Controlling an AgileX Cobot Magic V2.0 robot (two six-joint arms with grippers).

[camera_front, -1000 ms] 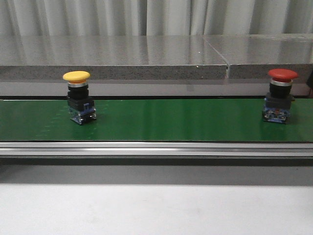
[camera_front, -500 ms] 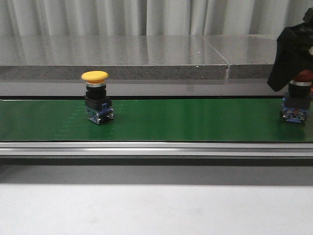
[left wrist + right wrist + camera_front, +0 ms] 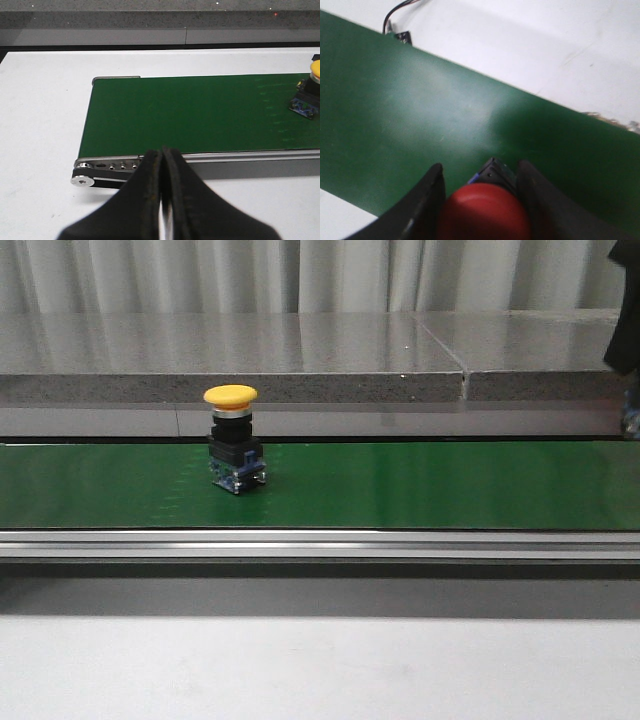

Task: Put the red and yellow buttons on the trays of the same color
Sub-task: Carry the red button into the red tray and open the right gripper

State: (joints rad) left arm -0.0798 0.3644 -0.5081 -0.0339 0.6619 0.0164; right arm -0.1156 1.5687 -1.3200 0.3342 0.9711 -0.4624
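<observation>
Red button [image 3: 485, 212] cropped between right gripper [image 3: 482, 200] fingers

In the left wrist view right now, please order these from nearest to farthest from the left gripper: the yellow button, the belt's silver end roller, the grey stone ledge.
1. Silver end roller of the green conveyor belt, just beyond the closed left gripper.
2. Yellow mushroom-head push button, standing far along the belt.
3. Grey stone ledge, behind the belt and white table.
</observation>
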